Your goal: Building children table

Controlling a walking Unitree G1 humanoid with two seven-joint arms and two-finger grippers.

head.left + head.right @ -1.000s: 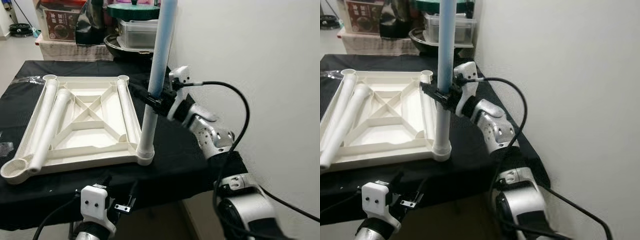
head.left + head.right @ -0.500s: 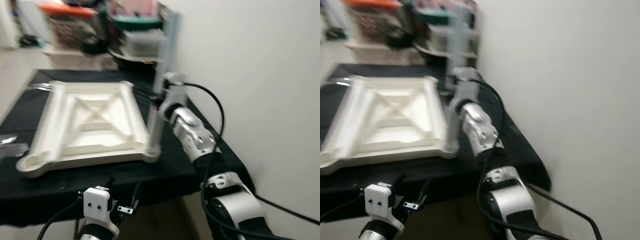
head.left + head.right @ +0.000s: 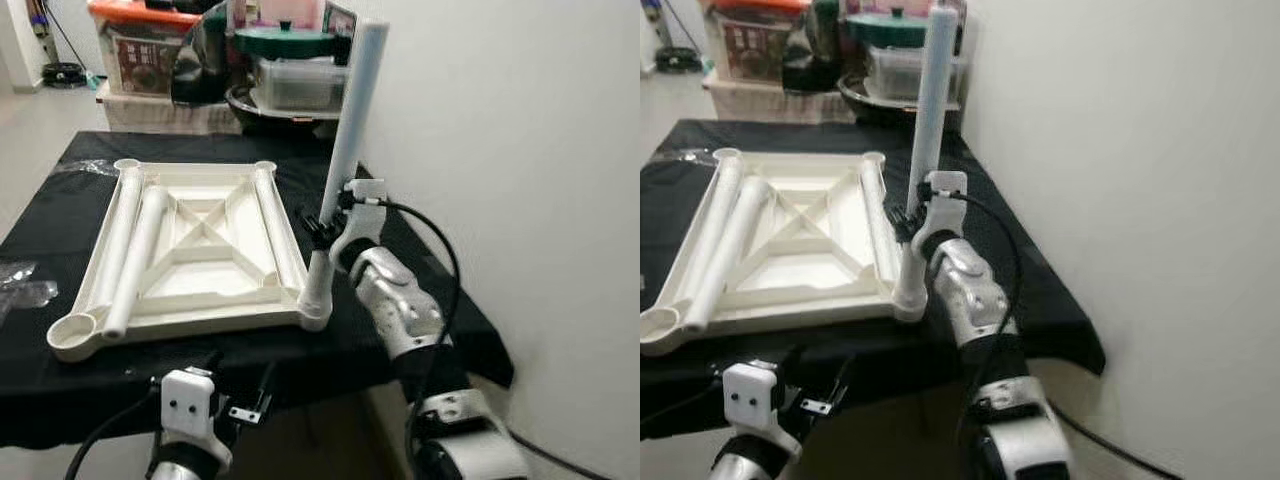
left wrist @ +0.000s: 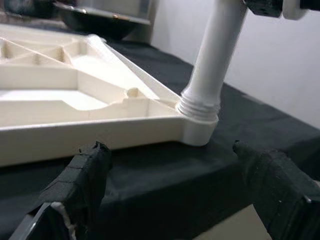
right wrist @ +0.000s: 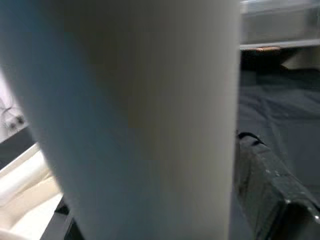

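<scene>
A white tabletop [image 3: 200, 245] lies upside down on the black-covered table [image 3: 350, 340]. One white leg [image 3: 345, 150] stands in its near right corner socket [image 3: 316, 312], leaning slightly right at the top. My right gripper [image 3: 325, 228] is open around this leg low down, and the right wrist view has the leg [image 5: 135, 115] pressed close against the lens. A loose leg [image 3: 140, 255] lies across the tabletop's left side. My left gripper [image 4: 168, 147] hangs open below the table's front edge, facing the socket [image 4: 199, 127], its fingers [image 4: 85, 175] far apart.
Storage boxes [image 3: 140, 50], a dark pan [image 3: 270, 105] and a green lid [image 3: 290, 40] crowd the back behind the table. A white wall [image 3: 520, 150] runs close along the right. Crumpled clear plastic [image 3: 20, 285] lies at the table's left edge.
The camera swung and pulled back, so the leg's top is now in view. My right gripper is open around the leg in the corner socket. The left gripper stays low.
</scene>
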